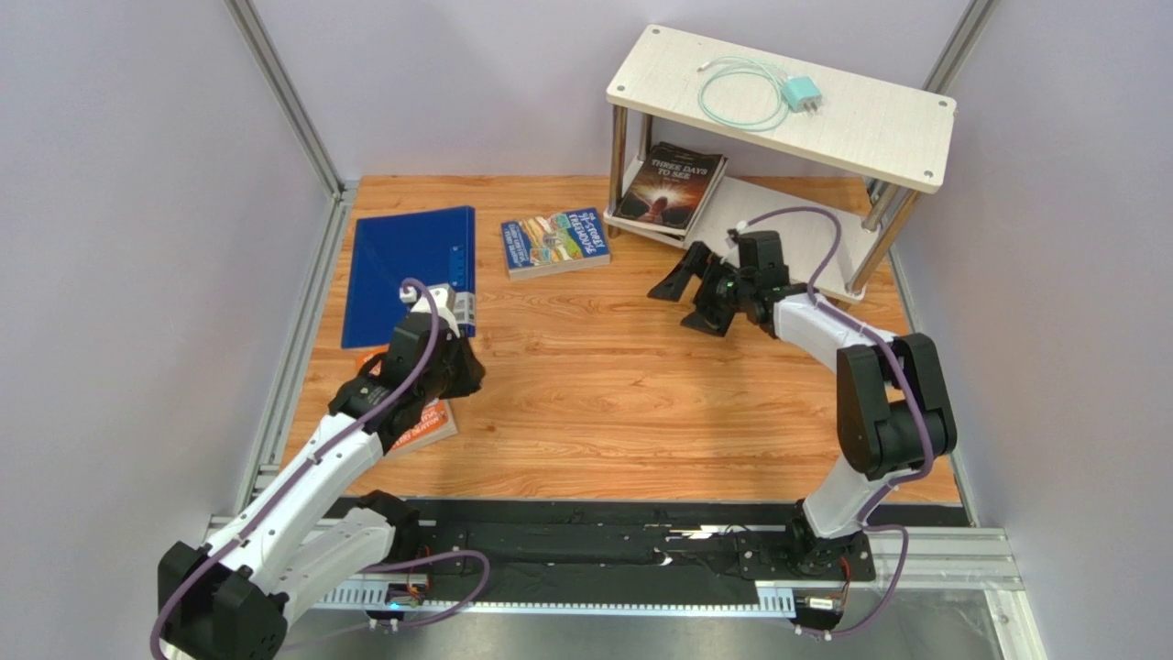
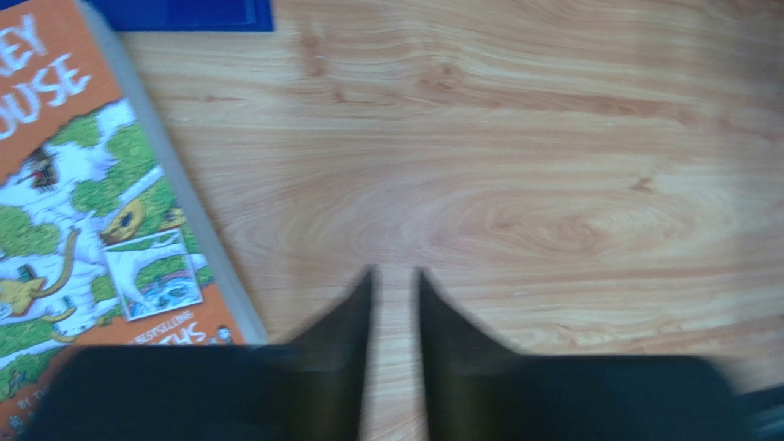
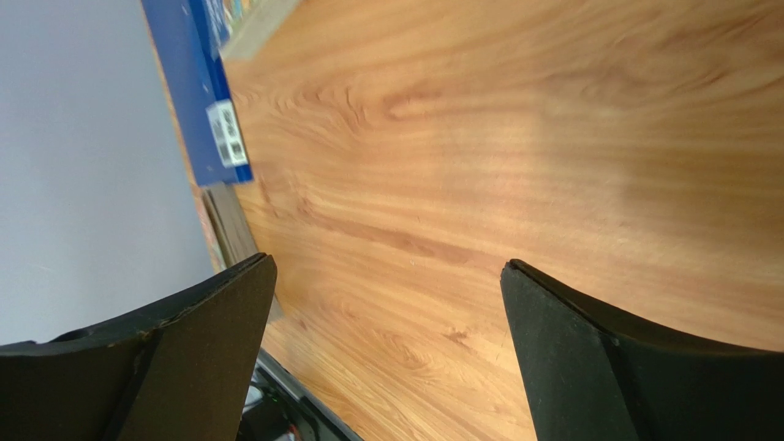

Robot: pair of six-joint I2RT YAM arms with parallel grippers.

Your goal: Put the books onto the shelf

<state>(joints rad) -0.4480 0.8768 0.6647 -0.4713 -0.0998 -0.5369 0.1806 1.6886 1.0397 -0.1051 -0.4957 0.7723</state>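
One book titled "THREE DAYS TO SEE", lower shelf tier

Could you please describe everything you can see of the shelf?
The shelf is a two-tier rack: whitish wood-grain boards on shiny metal posts, standing at the far right of the table. A mint charger with its cable lies on the top board; the dark book Three Days to See lies on the lower one.

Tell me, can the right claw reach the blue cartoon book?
Probably yes: the right claw is open and empty, and nothing lies between it and the blue cartoon book close by.
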